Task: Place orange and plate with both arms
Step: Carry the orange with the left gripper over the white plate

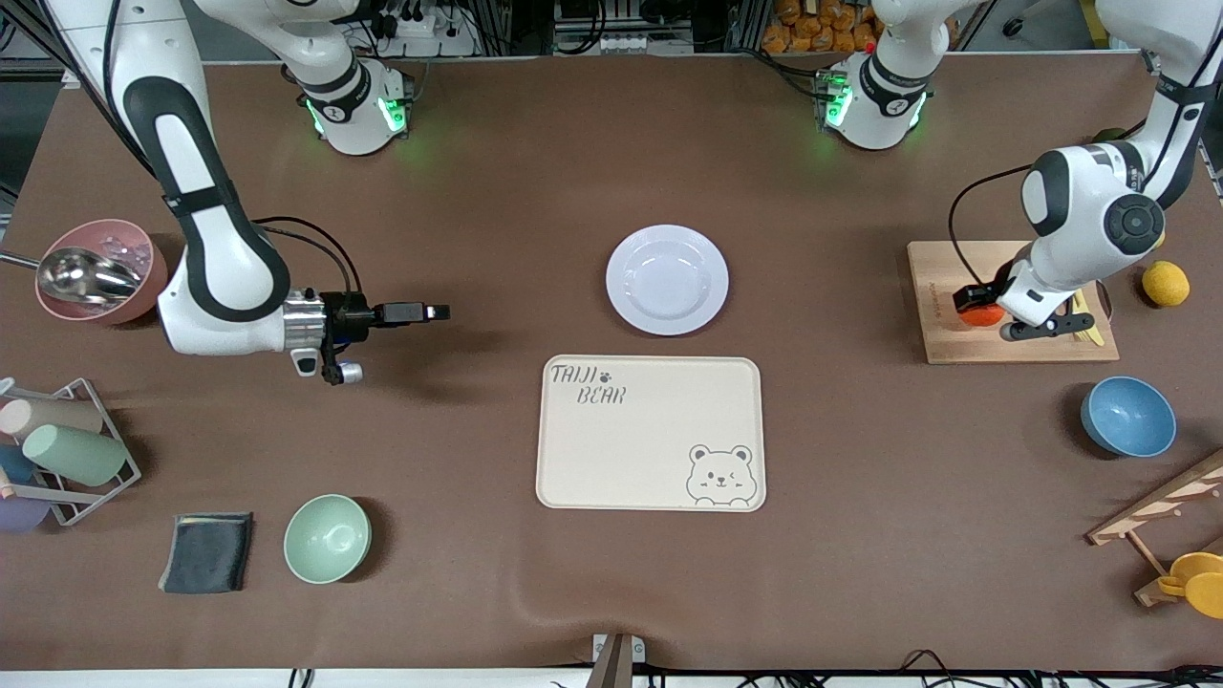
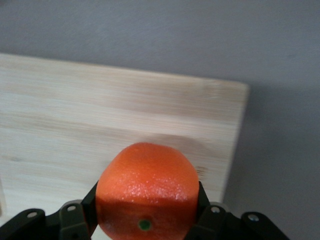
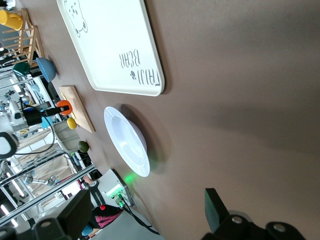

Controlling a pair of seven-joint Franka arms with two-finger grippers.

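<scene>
At the right arm's end of the table (image 1: 535, 153) a pink bowl (image 1: 103, 269) holds a metal scoop (image 1: 86, 274), and nearer the front camera sit a wire rack of cups (image 1: 65, 449), a dark folded cloth (image 1: 206, 551) and a pale green bowl (image 1: 327, 538). The right gripper (image 1: 438, 311) hangs level over bare table between the pink bowl and the plate (image 1: 667, 279), its jaws spread apart and holding nothing; this arm waits. The plate lies in the middle of the table, just beside the cream bear tray (image 1: 651, 433), which lies nearer the front camera. Toward the left arm's end, the left gripper (image 1: 980, 308) is down on the wooden cutting board (image 1: 1013, 355) with its jaws clenched on the orange (image 1: 981, 313); the left wrist view shows the fruit (image 2: 147, 192) pinched between the black fingers (image 2: 207, 220) just above the board (image 2: 100, 125). A lemon (image 1: 1166, 283) lies beside the board, and a blue bowl (image 1: 1128, 417) sits nearer the front camera.
</scene>
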